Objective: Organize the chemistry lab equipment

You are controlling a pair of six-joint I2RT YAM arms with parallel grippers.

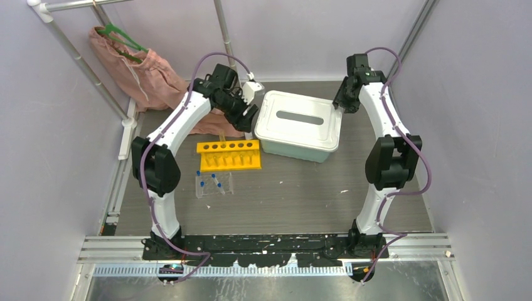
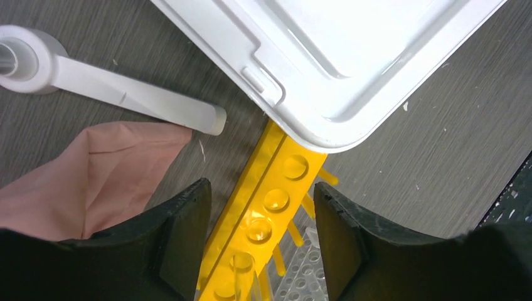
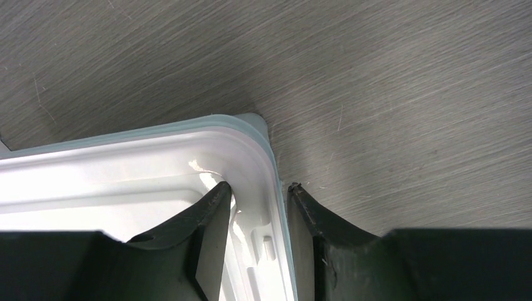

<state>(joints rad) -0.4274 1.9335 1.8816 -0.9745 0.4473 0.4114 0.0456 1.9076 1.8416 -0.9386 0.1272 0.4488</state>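
The left tool (image 2: 260,188) is spread wide and empty above the desk (image 1: 301,188). The far end of the yellow tube rack (image 2: 271,202) is seen directly below the gap between its fingers and is touched by neither. The rack is laid flat on the desk, and its end is met in the wrist view by the near-left corner of the white lid (image 1: 283,128). Whether the two touch cannot be told. A clear well tray (image 1: 213,185) is set just beside the rack, on the side nearer the arm bases, and small blue-capped tubes (image 1: 214,179) are carried on it. The right tool (image 3: 258,187) is closed on the rim of the lid at its far-right corner. One finger is pressed into the groove on top and the other is set against the outer edge. Rack and tray are placed well apart from this tool, beyond the opposite side of the bin (image 1: 295,149). A pink garment (image 1: 154,78) on a green hanger (image 1: 122,39) is draped at the far left, and its hem is spread near the left tool beside a white pipe foot (image 2: 125,94).
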